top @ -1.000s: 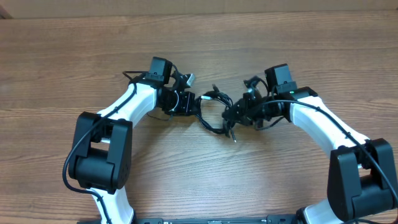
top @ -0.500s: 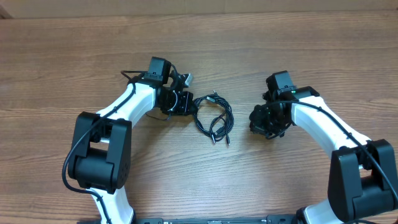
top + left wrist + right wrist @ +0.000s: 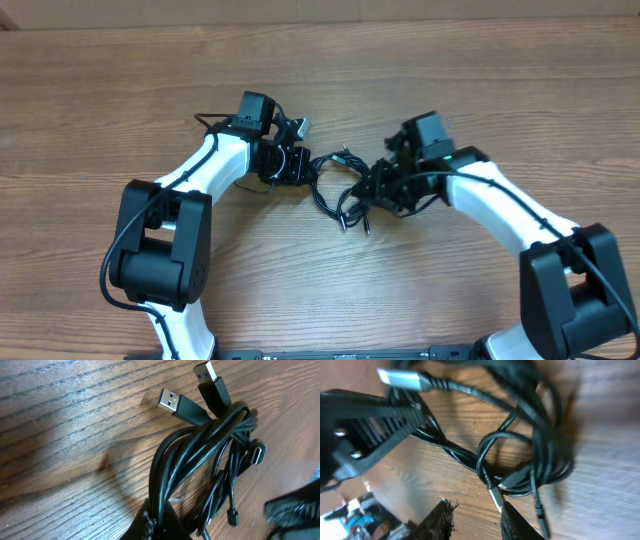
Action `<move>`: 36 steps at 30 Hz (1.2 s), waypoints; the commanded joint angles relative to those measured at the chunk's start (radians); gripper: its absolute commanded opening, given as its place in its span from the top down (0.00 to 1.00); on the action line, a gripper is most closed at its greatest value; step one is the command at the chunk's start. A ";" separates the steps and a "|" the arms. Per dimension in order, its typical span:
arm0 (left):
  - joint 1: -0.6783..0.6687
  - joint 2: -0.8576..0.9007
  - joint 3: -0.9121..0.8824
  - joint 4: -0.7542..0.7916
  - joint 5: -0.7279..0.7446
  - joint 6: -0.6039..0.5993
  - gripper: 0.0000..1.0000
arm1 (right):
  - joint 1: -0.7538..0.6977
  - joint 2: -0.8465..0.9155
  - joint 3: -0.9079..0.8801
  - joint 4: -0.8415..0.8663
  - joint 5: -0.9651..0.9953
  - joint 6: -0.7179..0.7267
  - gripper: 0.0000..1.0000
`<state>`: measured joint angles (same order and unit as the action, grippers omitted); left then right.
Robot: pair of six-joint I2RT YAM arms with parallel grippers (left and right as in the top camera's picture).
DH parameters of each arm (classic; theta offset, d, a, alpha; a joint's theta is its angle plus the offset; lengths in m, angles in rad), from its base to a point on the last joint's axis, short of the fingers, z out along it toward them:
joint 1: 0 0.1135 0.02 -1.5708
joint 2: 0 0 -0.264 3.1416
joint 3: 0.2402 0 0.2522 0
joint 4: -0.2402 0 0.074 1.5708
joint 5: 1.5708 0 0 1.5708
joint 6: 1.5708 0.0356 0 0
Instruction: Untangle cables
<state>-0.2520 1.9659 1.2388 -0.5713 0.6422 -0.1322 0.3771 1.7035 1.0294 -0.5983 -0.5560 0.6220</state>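
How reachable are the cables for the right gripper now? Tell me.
Probably yes. The right gripper is open right at the cables, a plug between its jaws, nothing blocking. The left gripper clamps their far side.

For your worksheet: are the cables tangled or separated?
Tangled: the cables cross and loop together in one bunch; two plugs stick out.

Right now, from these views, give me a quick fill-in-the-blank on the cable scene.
The cables lie on a ___ table. In the left wrist view, ___ USB-A plugs poke out of the bundle. The left tool is ___ on the cables. The right tool has its jaws ___.
Missing words: wooden; two; shut; open.
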 commanded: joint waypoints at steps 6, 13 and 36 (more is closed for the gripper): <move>0.003 0.010 0.003 0.002 0.002 -0.004 0.96 | 0.156 -0.016 -0.001 0.045 0.315 0.367 0.69; 0.003 0.010 0.003 0.000 0.002 -0.003 0.96 | 0.230 0.048 -0.001 0.107 0.433 0.478 0.69; 0.003 0.010 0.003 -0.001 0.007 -0.003 0.96 | 0.118 0.140 -0.001 0.526 0.146 0.390 0.96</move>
<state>-0.2302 1.9659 1.2388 -0.5583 0.6121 -0.1333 0.5388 1.8469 1.0161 -0.1356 -0.2337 1.0512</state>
